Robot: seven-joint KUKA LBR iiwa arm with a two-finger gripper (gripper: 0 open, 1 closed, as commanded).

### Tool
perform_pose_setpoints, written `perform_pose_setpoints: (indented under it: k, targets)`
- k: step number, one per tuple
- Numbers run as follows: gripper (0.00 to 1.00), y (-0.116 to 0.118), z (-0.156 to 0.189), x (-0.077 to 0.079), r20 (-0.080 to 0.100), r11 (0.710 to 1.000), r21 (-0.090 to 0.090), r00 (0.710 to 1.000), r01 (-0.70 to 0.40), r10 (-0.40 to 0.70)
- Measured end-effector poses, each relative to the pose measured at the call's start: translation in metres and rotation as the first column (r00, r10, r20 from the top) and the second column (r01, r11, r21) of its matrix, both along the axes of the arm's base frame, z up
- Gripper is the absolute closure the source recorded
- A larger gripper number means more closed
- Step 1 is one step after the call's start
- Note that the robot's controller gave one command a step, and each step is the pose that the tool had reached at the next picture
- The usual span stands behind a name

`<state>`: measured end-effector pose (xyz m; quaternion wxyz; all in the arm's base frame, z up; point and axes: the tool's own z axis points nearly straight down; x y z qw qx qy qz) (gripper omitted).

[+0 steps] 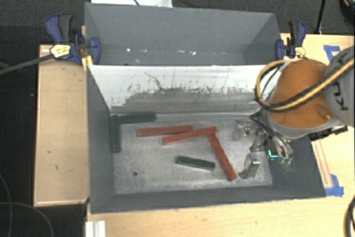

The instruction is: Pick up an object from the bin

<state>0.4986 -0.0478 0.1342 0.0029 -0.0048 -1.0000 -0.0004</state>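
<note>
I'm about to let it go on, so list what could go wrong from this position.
1. The jaws sit near the lower end of the red angled bar; gripped that far from its middle, the long bar may tilt or slip out.
2. The bar's upper end seems to touch another red bar; lifting could drag it.
3. The jaws are low near the bin's right wall; a sideways move could scrape it.

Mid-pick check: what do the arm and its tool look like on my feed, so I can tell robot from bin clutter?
The arm is pale grey with dark lettering. Its wrist wears a rounded orange cover, looped by black and yellowish cables. Below it sits the tool, bare silvery metal with a small teal-green light.
</note>
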Motion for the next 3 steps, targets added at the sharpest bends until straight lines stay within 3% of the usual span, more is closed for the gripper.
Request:
perform_pose_setpoints:
  k: [1,2,3]
  targets:
    - [0.0,0.056,-0.063,0.0332,0.017,0.999,0.002,0.999,-0.051,0.051]
    - [1.0,0.0528,-0.0634,0.0302,0.01,0.999,0.0,0.999,-0.05,0.05]
    - [0.0,0.0526,-0.0637,0.0298,0.009,0.999,-0.001,0.999,-0.051,0.051]
